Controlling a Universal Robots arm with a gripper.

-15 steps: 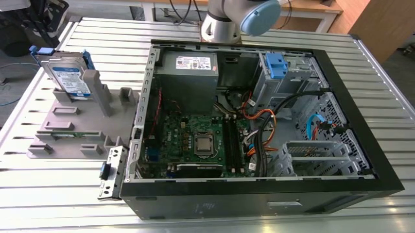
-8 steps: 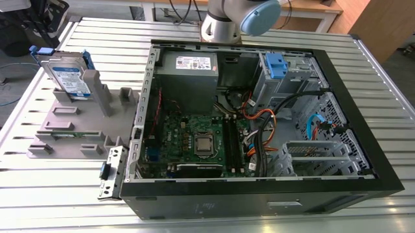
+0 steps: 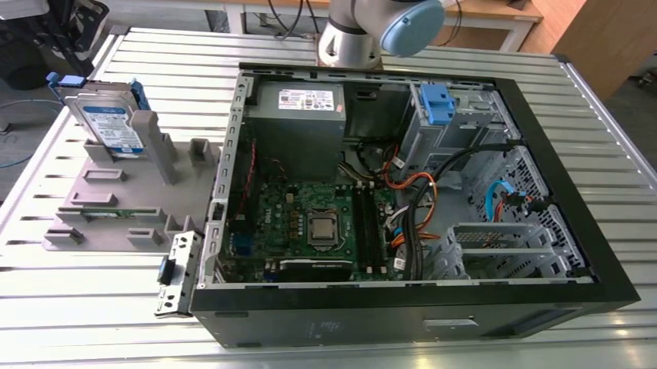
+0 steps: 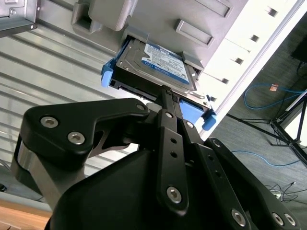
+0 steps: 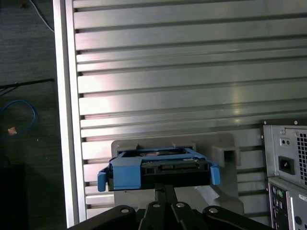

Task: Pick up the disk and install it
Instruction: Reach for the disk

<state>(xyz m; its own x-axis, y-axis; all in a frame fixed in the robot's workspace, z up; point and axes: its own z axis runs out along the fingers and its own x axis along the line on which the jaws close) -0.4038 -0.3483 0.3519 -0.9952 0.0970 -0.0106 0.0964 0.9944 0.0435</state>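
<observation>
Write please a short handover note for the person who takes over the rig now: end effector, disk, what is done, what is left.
End effector: shut, holding nothing. In both wrist views it points toward the disk and is not touching it.
Disk: standing upright in the grey holder on the table, on the exterior view's left of the open computer case.
Done: nothing visible; the disk is not picked up.
Left: picking up the disk and installing it in the case.

The hand (image 4: 166,92) hides the near edge of the disk (image 4: 153,64).
</observation>
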